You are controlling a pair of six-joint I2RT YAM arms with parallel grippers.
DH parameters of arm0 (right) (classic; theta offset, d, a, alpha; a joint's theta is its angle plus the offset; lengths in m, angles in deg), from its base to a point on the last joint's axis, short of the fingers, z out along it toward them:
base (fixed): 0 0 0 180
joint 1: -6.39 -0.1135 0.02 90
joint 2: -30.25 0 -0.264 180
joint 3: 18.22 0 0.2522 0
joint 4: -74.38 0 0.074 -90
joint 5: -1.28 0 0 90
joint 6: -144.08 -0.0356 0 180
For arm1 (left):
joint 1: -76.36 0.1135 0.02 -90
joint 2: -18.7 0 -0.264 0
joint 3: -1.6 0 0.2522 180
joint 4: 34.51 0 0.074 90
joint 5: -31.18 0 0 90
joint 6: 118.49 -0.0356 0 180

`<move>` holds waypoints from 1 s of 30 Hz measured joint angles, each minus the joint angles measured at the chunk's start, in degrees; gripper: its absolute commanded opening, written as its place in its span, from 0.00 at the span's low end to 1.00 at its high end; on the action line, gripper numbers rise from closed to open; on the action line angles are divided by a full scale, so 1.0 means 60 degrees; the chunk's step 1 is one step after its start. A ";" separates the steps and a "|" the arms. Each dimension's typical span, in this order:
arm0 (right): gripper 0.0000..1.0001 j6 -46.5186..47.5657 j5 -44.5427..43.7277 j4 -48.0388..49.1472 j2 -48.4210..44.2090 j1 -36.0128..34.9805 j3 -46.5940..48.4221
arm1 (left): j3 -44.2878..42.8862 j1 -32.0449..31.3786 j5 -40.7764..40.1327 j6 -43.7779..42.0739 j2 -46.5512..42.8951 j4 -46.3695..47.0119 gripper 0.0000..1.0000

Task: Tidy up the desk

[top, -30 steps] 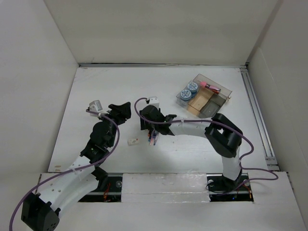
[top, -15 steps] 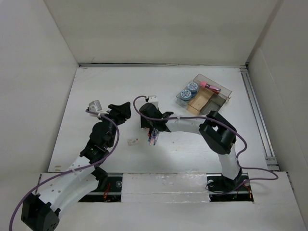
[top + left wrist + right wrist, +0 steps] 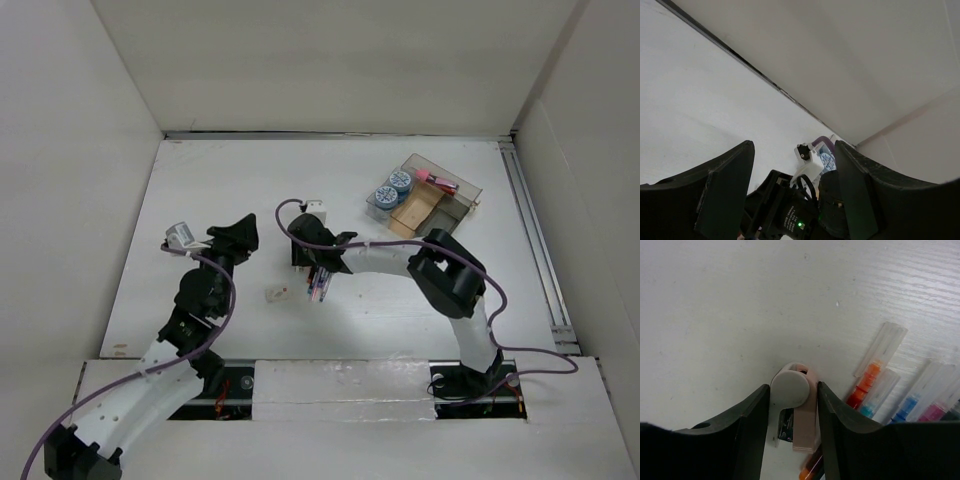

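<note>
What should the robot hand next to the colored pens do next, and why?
Probably open the right gripper. Its fingers stand on either side of what looks like a small pink stapler, which lies on the desk beside the capped pens. They already seem to grip it, so opening comes before any further squeezing.
</note>
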 measured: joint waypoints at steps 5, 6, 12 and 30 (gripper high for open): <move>0.26 -0.0251 0.0885 0.0670 -0.0506 0.0259 -0.0382 | 0.0353 0.0000 -0.0350 0.0182 -0.0678 -0.0007 0.61; 0.26 -0.0353 0.1089 0.0882 -0.0809 0.0368 -0.0590 | 0.0368 0.0000 -0.0390 0.0186 -0.0718 0.0015 0.61; 0.25 -0.0805 0.1144 0.2098 -0.3016 0.1501 -0.1639 | 0.0368 0.0000 -0.0375 0.0186 -0.0408 0.0007 0.61; 0.29 -0.2550 -0.0117 0.1803 -0.4215 0.6885 -0.3483 | 0.0353 0.0000 0.0047 0.0157 0.0146 0.0036 0.61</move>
